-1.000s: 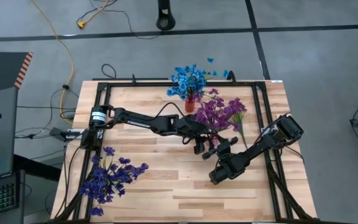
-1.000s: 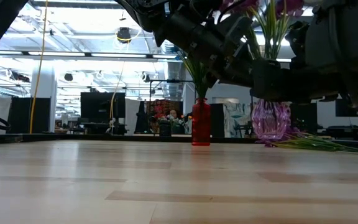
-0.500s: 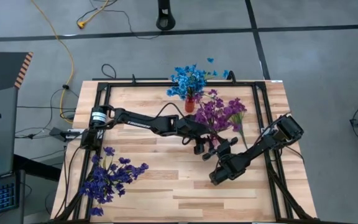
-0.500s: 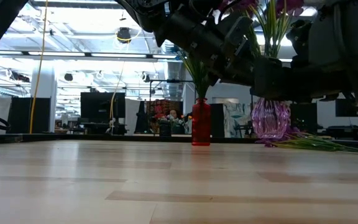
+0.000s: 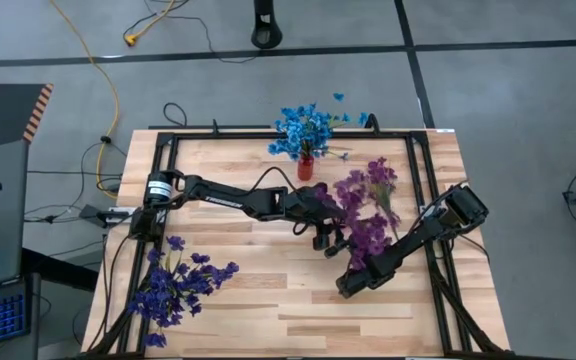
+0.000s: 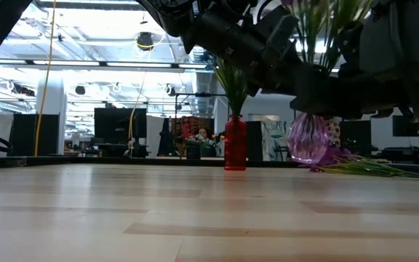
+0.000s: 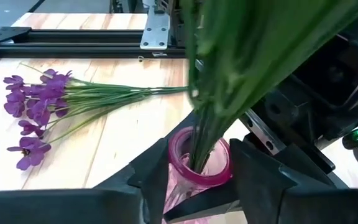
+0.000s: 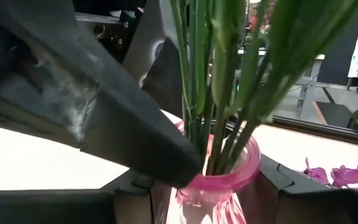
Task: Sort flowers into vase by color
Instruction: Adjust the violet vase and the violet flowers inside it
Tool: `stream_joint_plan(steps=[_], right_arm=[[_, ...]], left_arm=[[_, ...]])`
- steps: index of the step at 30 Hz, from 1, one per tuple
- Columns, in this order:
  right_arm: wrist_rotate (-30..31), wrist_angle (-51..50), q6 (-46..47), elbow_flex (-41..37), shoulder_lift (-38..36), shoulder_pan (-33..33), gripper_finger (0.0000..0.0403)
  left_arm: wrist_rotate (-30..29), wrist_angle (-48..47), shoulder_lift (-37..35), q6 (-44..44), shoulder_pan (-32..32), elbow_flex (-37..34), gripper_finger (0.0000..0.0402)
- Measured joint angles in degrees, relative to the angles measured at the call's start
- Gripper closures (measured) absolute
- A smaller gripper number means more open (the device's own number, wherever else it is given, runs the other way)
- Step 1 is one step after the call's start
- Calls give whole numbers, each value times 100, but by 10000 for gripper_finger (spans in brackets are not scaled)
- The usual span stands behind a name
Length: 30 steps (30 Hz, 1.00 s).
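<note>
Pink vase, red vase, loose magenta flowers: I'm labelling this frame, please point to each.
Pink vase [image 6: 309, 138]: low view, its ribbed belly.
Red vase [image 6: 235, 143]: low view, middle of its body.
Loose magenta flowers [image 7: 39, 106]: left wrist view, blossom cluster lying on the table.

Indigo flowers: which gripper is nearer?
Left. The left gripper is mid-table, on the indigo flowers' side of the pink vase; the right gripper is beyond it.

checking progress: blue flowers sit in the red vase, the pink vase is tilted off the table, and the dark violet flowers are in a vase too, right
Not quite. In the high view the dark violet flowers lie loose on the table, in no vase. The blue flowers are in the red vase, and the pink vase is tilted.
</note>
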Motion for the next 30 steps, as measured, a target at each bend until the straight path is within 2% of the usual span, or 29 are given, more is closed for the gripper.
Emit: stream_joint_plan(steps=[8,14,22,30], right_arm=[[-19,9,-6,-4,0,-1,228],[-73,-13,-17,-9,0,-4,229],[-527,-25,2,-13,0,-172,249],[-656,-48,4,-15,0,-321,239]], left_arm=[[-34,-25,0,-18,4,2,291],[-101,-62,0,-24,4,4,296],[-354,-203,0,-198,2,2,271],[-438,-476,0,3,15,200,230]])
